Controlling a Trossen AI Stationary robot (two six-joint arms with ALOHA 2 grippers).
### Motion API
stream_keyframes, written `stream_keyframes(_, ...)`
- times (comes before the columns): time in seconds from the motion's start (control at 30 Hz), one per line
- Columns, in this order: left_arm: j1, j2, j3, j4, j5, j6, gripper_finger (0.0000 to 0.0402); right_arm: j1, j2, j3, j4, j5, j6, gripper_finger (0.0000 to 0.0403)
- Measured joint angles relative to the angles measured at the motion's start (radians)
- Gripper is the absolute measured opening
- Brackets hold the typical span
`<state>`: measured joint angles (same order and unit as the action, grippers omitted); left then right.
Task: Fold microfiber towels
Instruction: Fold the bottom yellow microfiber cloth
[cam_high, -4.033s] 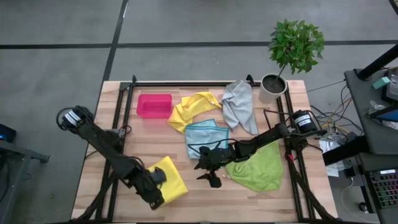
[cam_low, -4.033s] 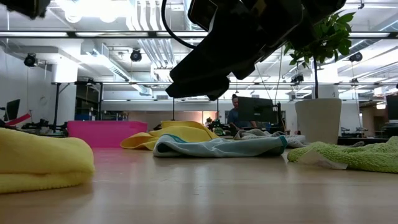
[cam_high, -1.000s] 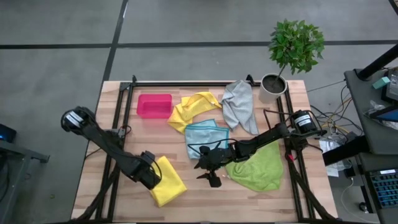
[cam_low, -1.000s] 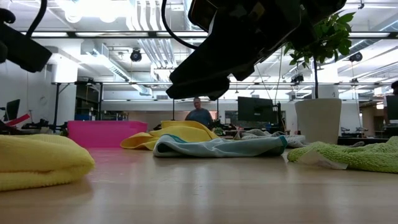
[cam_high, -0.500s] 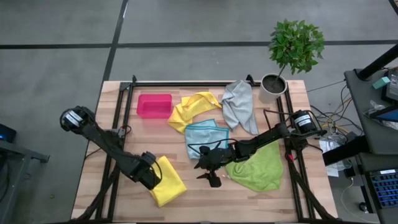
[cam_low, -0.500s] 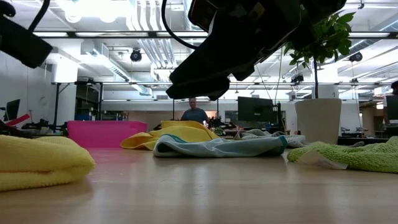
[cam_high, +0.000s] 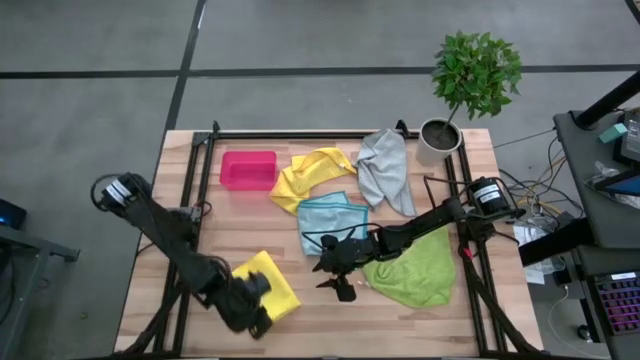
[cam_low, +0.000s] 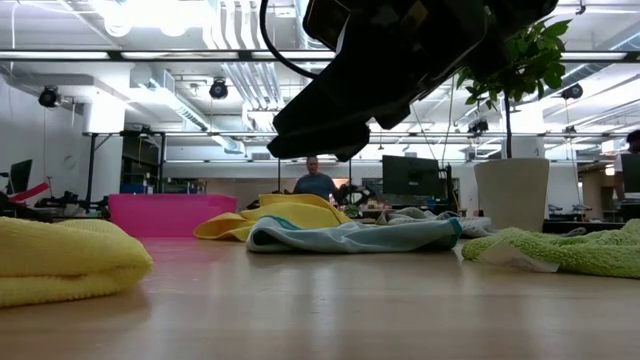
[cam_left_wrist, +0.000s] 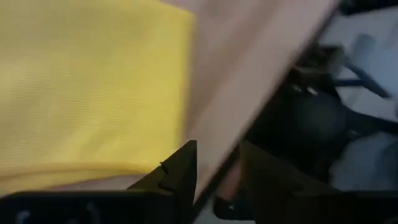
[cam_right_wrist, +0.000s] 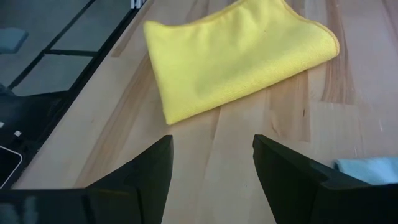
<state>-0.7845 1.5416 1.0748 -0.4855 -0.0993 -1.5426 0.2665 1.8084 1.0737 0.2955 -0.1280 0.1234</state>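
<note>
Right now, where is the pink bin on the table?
In the high view the pink bin stands at the table's far left, just left of the crumpled yellow towel, apart from it.

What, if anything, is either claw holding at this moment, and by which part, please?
Nothing is held. The left claw stands open over the front edge of the folded yellow towel, with no cloth between its fingers. The right claw hangs open over bare table.

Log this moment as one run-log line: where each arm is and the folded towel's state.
left gripper: over folded yellow towel, near table edge | right gripper: open, empty, hovering mid-table | yellow towel: folded, lying flat
</note>
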Motion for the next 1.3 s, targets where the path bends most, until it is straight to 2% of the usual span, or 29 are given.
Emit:
stream_keyframes(0.1,-0.044,0.077,0.0,0.077,-0.001,-0.003,0.0094,0.002,0.0,0.0,0.0,0.0,0.0,0.021)
stream_keyframes(0.27,-0.055,0.18,0.015,0.07,0.094,-0.043,0.0088,0.002,0.0,0.0,0.001,0.0,0.009,0.021)
stream_keyframes(0.47,-0.048,0.185,0.07,0.067,0.126,0.017,0.0088,0.002,0.0,0.0,0.002,0.0,0.011,0.021)
stream_keyframes(0.67,-0.049,0.158,0.121,-0.213,0.024,0.031,0.0088,0.002,0.0,0.0,0.011,0.0,0.015,0.021)
stream_keyframes(0.83,-0.049,0.194,0.08,-0.161,0.011,0.044,0.0088,0.002,0.0,0.0,0.018,0.0,0.015,0.021)
stream_keyframes(1.03,-0.052,0.264,0.083,-0.087,0.091,0.065,0.0088,0.002,0.0,0.0,0.021,0.0,0.017,0.021)
stream_keyframes(1.3,-0.053,0.296,0.084,-0.092,0.094,0.095,0.0088,0.011,0.004,0.0,0.053,0.0,0.017,0.021)
